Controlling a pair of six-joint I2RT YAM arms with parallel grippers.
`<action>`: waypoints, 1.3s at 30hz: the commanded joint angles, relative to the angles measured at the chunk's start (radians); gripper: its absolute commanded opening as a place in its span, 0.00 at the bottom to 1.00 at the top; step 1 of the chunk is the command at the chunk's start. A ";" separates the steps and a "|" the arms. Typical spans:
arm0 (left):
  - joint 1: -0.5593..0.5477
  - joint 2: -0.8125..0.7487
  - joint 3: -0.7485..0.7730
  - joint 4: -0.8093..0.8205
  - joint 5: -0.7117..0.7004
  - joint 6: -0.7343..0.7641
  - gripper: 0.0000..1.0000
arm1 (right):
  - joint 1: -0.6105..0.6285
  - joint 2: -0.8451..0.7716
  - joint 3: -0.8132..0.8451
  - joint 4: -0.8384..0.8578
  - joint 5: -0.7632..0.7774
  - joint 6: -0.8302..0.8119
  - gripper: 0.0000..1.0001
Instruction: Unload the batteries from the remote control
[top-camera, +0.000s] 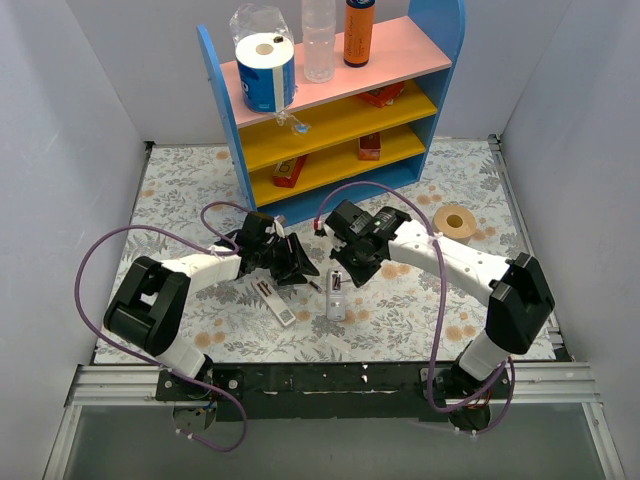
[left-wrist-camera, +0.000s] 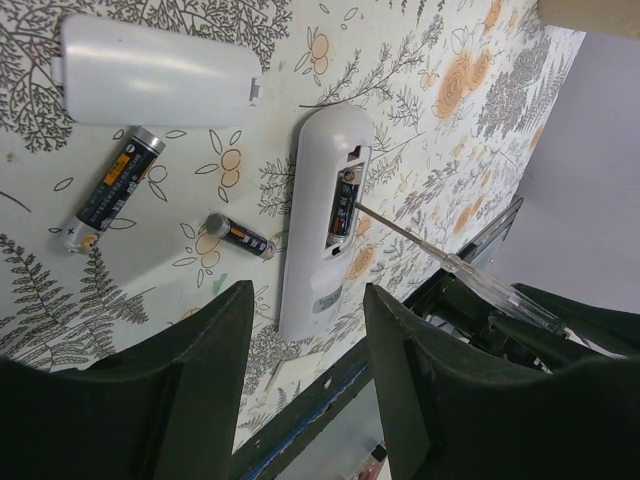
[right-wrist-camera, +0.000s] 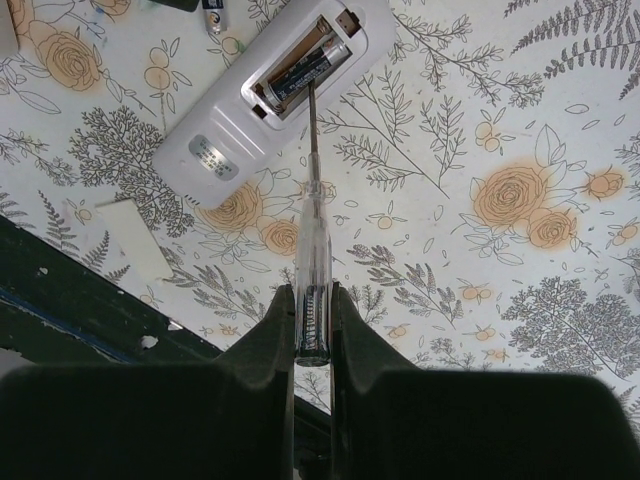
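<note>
Top view shows the key area only coarsely: my right end effector (top-camera: 345, 270) is just beyond the head of the remote control (top-camera: 337, 300), and the batteries are too small to make out there. The wrist views do better.

- One battery (left-wrist-camera: 342, 205) sits in the remote's open bay. The slot beside it is empty.
- Two loose batteries lie on the counter (left-wrist-camera: 450, 100) beside the remote, the far one (left-wrist-camera: 110, 190) and the near one (left-wrist-camera: 238, 237) (right wrist view cuts one off at the top edge).
- The battery cover (left-wrist-camera: 155, 70) lies just past them.

Right arm reaches in from the right, wrist pitched down. Its fingers are clamped on the clear-handled screwdriver (right-wrist-camera: 312, 260), whose tip is in the bay against the battery.

Left arm is stretched low across the counter. My left end effector (left-wrist-camera: 305, 310) points at the remote with fingers apart, gripping nothing.
</note>
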 joint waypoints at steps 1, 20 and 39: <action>-0.005 -0.008 0.025 0.025 0.019 -0.004 0.47 | -0.010 -0.032 -0.091 0.096 -0.058 0.008 0.01; -0.012 -0.005 0.008 0.028 0.000 -0.021 0.47 | -0.101 -0.274 -0.447 0.437 -0.181 0.068 0.01; -0.056 0.078 0.072 0.038 -0.017 -0.006 0.42 | -0.141 -0.328 -0.556 0.537 -0.248 0.095 0.01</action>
